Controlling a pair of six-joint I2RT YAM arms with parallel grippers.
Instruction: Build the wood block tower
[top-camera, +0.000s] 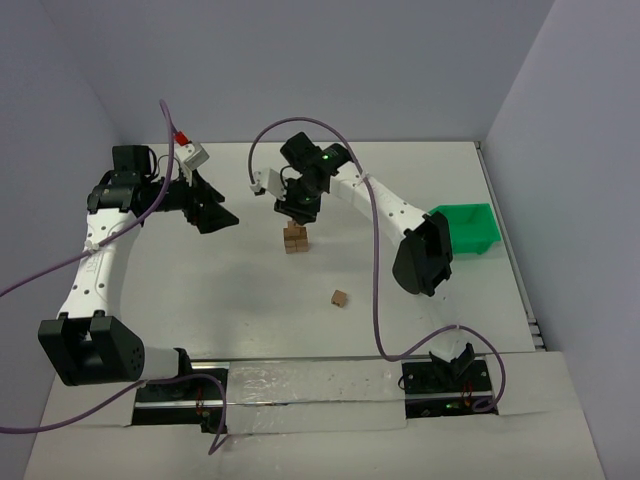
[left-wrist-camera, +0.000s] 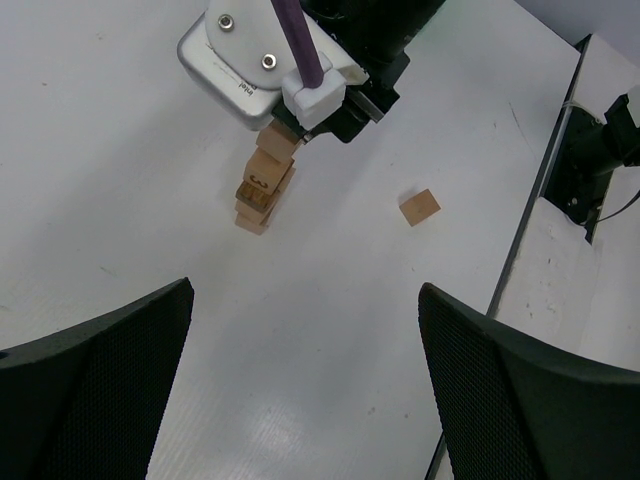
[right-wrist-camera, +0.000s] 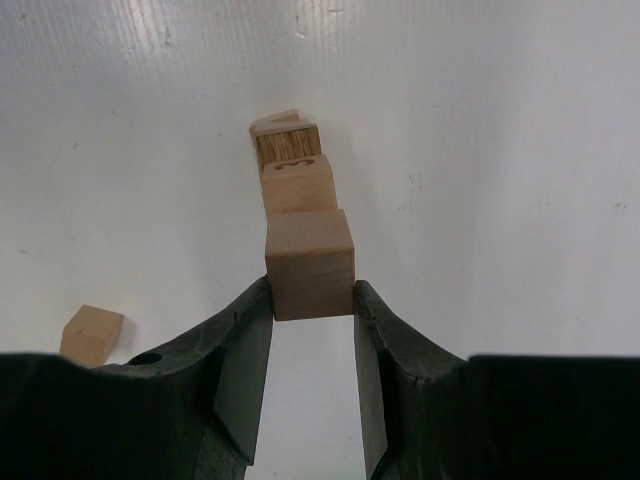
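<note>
The wood block tower (top-camera: 296, 238) stands mid-table, a short, slightly crooked stack of small light-brown cubes; it also shows in the left wrist view (left-wrist-camera: 263, 192). My right gripper (top-camera: 298, 212) hangs over it, and in the right wrist view (right-wrist-camera: 311, 295) its jaws are shut on the top cube (right-wrist-camera: 310, 263), which sits on the stack. A cube with a dark mark (right-wrist-camera: 298, 185) lies below. One loose cube (top-camera: 340, 297) lies on the table nearer the bases, also in both wrist views (left-wrist-camera: 419, 207) (right-wrist-camera: 91, 334). My left gripper (top-camera: 215, 215) is open and empty, left of the tower (left-wrist-camera: 305, 390).
A bright green bin (top-camera: 468, 228) sits at the table's right edge, beside the right arm's elbow. Purple cables loop over both arms. The table's near edge and the arm base rail run along the right in the left wrist view (left-wrist-camera: 560, 200).
</note>
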